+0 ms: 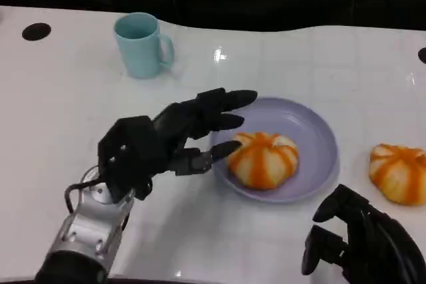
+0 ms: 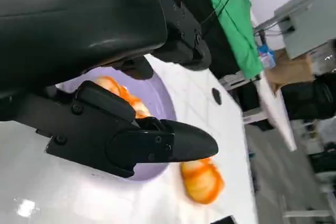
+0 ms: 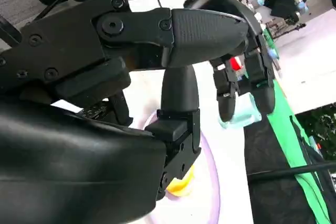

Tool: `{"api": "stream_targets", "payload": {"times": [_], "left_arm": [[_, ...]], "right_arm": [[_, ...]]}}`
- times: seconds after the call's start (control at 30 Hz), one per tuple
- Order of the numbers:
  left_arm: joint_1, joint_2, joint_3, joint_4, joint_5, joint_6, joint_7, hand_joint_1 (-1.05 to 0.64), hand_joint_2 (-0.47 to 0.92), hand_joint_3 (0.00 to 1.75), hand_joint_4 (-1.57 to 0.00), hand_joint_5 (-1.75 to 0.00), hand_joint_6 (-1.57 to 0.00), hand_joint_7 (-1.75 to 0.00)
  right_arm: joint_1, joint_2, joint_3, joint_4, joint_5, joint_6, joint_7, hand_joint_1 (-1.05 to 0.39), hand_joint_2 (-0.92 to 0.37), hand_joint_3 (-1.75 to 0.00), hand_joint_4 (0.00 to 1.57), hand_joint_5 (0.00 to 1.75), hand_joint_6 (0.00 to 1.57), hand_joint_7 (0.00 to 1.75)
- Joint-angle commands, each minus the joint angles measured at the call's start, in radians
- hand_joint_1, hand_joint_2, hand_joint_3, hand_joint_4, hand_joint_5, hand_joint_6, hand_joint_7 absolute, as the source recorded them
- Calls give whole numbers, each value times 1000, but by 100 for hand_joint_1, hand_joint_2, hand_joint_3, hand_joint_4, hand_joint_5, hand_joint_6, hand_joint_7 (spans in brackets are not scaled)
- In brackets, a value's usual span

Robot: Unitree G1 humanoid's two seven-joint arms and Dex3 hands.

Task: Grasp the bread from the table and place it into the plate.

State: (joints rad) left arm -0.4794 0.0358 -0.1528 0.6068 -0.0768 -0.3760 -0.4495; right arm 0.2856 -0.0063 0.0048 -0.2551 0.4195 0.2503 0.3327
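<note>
At the left rim of the lavender plate (image 1: 313, 139) the left hand (image 1: 170, 141) hovers with its black fingers (image 1: 223, 101) spread and reaching toward the dish, holding nothing; the lowest fingertip sits just beside, perhaps touching, the orange-and-white striped bread (image 1: 264, 159) that lies inside the plate, toward its near left side. From the left wrist view the same hand (image 2: 131, 135) shows its fingers apart over the plate (image 2: 157, 98), with the bread (image 2: 121, 95) partly hidden behind them. A second bread (image 1: 399, 172) of the same striped look rests on the white table (image 1: 60, 98) to the right of the plate, apart from its rim, and it appears blurred in the left wrist view (image 2: 202, 179). Near the lower right of the head view the right hand (image 1: 359, 241) hangs low over the table, its fingers curled somewhat inward with nothing between them; whether they are fully closed I cannot tell. Behind the plate and to the left, a pale blue mug (image 1: 141, 44) stands upright on the table with its handle turned to the right, well apart from both hands
</note>
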Motion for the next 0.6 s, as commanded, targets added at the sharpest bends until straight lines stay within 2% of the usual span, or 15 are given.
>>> {"api": "stream_targets", "payload": {"times": [0.03,0.27,0.4,0.47,0.5,0.53,0.6], "left_arm": [[56,-32,59,-24,-99,-9,-45,-64,92,36,-52,-79,-66,-18],[146,-69,113,-113,-199,44,-75,-64,92,31,-77,-88,-92,-26],[194,-86,134,-175,-267,102,-103,-62,92,30,-85,-92,-99,-29],[219,-94,144,-208,-303,135,-115,-61,92,29,-84,-99,-101,-34],[235,-98,147,-228,-317,153,-114,-62,92,29,-82,-106,-99,-40],[247,-101,149,-244,-325,167,-112,-64,92,28,-81,-115,-94,-55],[277,-107,155,-286,-345,209,-105,-65,92,27,-78,-124,-87,-74]], "right_arm": [[-5,-7,-10,2,13,-1,3,-53,-92,-51,78,175,47,175],[-8,-8,-10,4,7,-1,1,-55,-92,-50,77,175,47,175],[-9,-8,-10,6,6,-1,1,-55,-92,-49,78,175,47,175],[-9,-9,-10,4,5,0,0,-55,-92,-49,78,175,47,175],[-9,-9,-9,5,4,0,0,-55,-92,-49,78,175,47,175],[-9,-9,-9,5,4,0,1,-55,-92,-49,79,175,48,175],[-10,-10,-9,7,3,-1,1,-55,-92,-49,79,175,48,175]]}}
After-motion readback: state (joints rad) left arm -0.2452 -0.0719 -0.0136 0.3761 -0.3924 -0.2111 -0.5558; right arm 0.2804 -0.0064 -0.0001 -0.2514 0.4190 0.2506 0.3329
